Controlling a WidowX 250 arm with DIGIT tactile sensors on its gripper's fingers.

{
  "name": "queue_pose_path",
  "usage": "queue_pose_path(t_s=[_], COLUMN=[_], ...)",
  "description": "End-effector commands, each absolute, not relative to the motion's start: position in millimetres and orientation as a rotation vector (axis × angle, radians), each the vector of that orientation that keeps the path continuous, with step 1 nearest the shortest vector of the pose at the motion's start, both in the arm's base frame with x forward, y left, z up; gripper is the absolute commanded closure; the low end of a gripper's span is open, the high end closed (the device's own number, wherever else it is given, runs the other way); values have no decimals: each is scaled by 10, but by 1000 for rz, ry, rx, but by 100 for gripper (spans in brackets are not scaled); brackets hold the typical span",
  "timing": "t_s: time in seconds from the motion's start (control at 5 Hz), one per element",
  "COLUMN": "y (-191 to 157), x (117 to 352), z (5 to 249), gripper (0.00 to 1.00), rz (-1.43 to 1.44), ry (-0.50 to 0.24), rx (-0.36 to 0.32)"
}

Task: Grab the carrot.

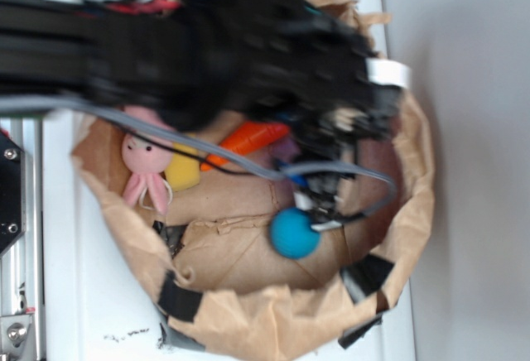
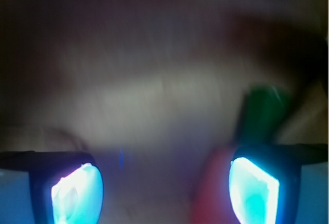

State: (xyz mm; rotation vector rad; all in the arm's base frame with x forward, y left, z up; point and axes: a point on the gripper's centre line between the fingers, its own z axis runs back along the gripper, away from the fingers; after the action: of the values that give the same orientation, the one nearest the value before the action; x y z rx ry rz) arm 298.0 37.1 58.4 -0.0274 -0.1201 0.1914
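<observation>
Inside the crumpled brown paper bag lying on the white surface, your target, the glossy orange toy carrot, lies tilted beside the yellow sponge block and near the pink plush octopus, with the black arm covering its upper end. The gripper hangs with its fingers spread wide and nothing between them. In the wrist view the carrot's dark green stem cap and a reddish blur of its body sit against the right-hand finger, not in the gap. So shift sideways until the body lies centred between the fingers, keep them open, then lower and close across the thick part; glossy tapered plastic is likely to slip if pinched near the tip. Steer clear of the blue ball and the grey cable.
</observation>
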Motion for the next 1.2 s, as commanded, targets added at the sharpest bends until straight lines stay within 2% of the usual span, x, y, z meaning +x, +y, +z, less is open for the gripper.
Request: queue_pose_path(t_s=[0.0, 0.2, 0.4, 0.6, 0.8, 1.0], y=[421, 327, 287, 309, 325, 309], x=[2975, 3129, 3270, 3286, 3256, 3195], z=[640, 488, 262, 143, 253, 539], gripper=[0, 0, 0, 63, 100, 100], rz=[188, 218, 254, 252, 258, 254], ry=[-196, -202, -212, -234, -230, -203], rx=[2, 29, 88, 107, 79, 34])
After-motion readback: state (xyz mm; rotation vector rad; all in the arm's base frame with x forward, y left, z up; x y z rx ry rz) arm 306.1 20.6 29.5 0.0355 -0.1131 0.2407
